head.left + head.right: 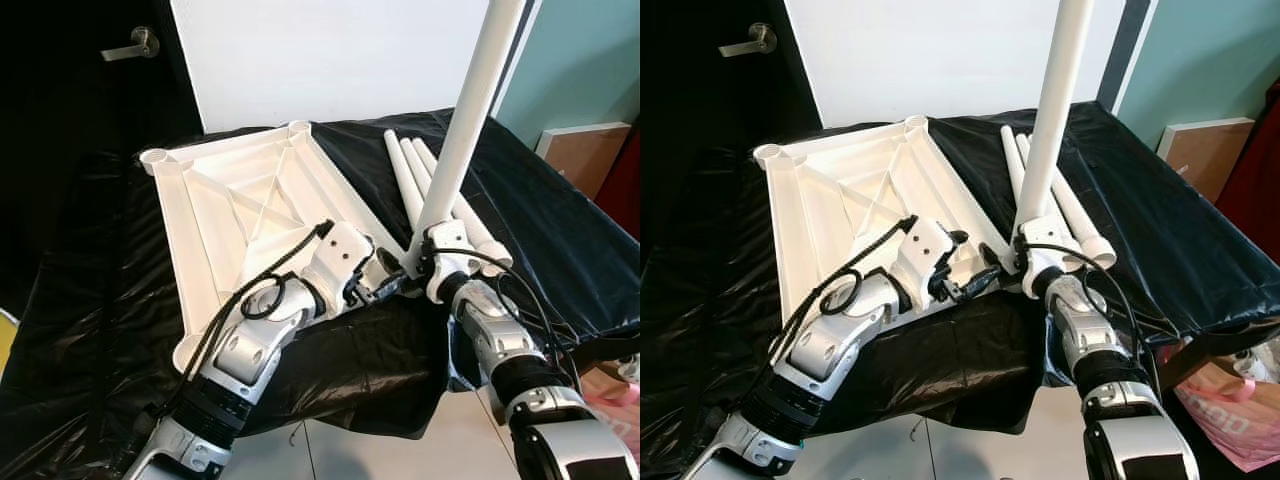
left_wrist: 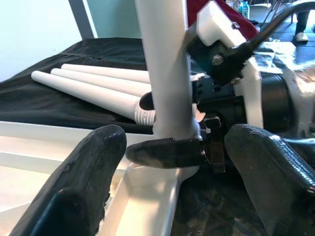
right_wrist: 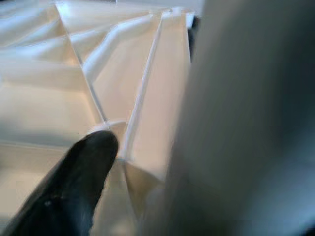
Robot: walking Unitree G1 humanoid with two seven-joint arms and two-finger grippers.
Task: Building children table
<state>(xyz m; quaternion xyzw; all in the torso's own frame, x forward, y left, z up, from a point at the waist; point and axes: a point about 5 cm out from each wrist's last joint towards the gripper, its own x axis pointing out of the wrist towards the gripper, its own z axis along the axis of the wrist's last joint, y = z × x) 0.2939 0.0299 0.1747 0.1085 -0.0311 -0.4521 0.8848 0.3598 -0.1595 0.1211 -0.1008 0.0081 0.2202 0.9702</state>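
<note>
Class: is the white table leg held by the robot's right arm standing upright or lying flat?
Upright: the table leg rises steeply from the tabletop corner, gripped by the right end effector.

Tabletop [image 1: 250,210] upside down on the sheet [image 1: 90,300]. Three spare legs [image 1: 420,180] lying side by side to its right. One leg [image 1: 465,120] upright at its near right corner.
</note>
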